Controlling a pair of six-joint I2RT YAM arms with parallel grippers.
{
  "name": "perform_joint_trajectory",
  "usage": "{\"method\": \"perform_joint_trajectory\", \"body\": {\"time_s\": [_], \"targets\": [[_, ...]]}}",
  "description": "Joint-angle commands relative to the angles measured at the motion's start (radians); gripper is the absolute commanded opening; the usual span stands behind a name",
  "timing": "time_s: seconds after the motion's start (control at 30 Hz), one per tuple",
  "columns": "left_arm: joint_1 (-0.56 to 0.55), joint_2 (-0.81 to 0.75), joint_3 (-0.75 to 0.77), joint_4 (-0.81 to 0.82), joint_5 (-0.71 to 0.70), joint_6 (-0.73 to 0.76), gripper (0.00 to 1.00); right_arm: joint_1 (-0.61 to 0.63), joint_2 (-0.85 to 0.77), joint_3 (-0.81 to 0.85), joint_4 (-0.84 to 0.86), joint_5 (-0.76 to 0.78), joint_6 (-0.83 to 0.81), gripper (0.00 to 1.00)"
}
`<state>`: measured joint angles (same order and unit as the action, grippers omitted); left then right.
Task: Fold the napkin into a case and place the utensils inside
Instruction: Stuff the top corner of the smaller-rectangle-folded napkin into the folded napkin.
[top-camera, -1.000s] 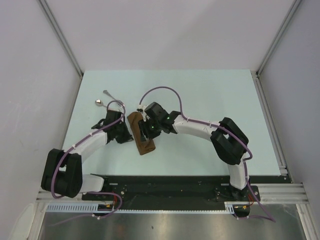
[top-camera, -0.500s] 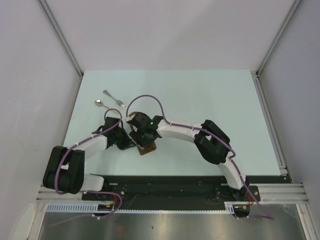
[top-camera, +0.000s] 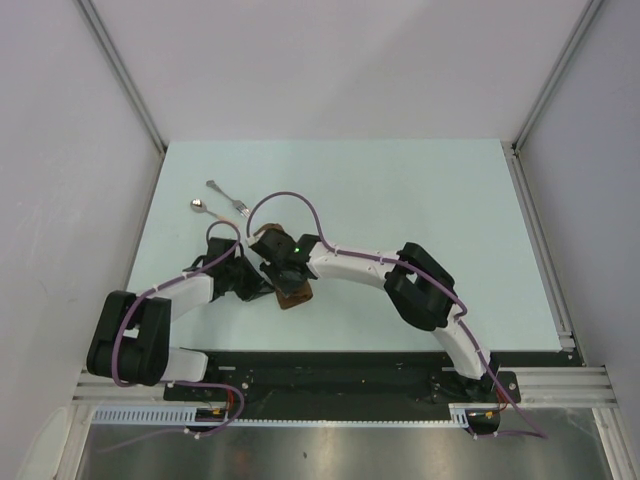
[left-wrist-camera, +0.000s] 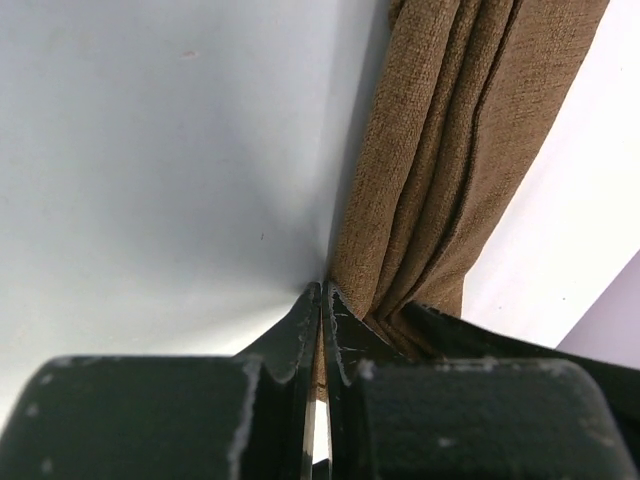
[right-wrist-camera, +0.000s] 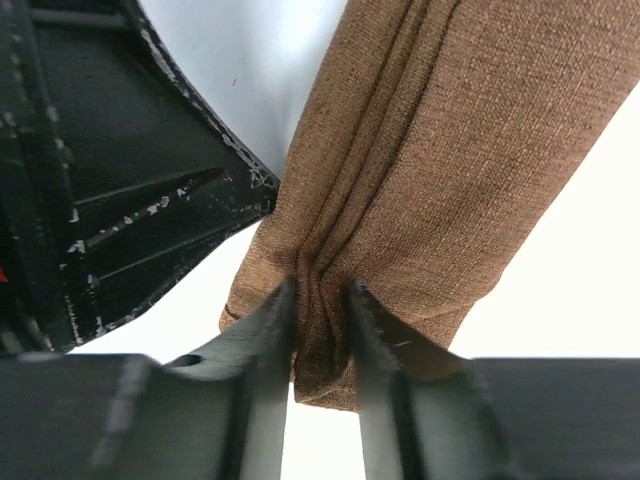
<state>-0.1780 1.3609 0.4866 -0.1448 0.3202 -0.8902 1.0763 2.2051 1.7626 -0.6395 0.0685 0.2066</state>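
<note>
Folding looks nearly done: napkin (top-camera: 296, 294) lies as a narrow layered strip on the near-left part of the table (top-camera: 420, 200), between both grippers. Fork (top-camera: 228, 198) and spoon (top-camera: 200, 205) lie apart beyond it, so loading them is all still left. Left gripper (left-wrist-camera: 322, 292) has its jaws almost together, nipping the strip's edge. Right gripper (right-wrist-camera: 322, 292) clamps narrow on bunched layers at the strip's end. Against a second ago, the right gripper is lower but has barely moved across the table. The left gripper sits slightly nearer, and the fork, then partly hidden, shows whole.
</note>
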Motion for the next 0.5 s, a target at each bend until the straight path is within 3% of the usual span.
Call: {"method": "perform_joint_trajectory", "body": {"time_s": [0.0,0.13,0.23,0.33,0.47], "targets": [[0.003,0.006,-0.025,0.013,0.014,-0.016,0.07,-0.006,-0.01,0.047,-0.008,0.005,0.004,0.24],[0.003,0.009,-0.032,0.014,0.016,-0.019,0.07,-0.006,-0.034,0.049,-0.002,0.002,0.008,0.1],[0.003,0.012,-0.039,0.022,0.022,-0.021,0.07,-0.007,-0.053,0.054,-0.005,-0.001,0.014,0.08],[0.003,0.012,-0.039,0.022,0.02,-0.018,0.07,-0.016,-0.062,0.041,0.003,-0.024,0.02,0.21],[0.005,0.007,-0.039,0.014,0.022,-0.015,0.07,-0.024,-0.062,0.021,-0.002,-0.035,0.027,0.28]]}}
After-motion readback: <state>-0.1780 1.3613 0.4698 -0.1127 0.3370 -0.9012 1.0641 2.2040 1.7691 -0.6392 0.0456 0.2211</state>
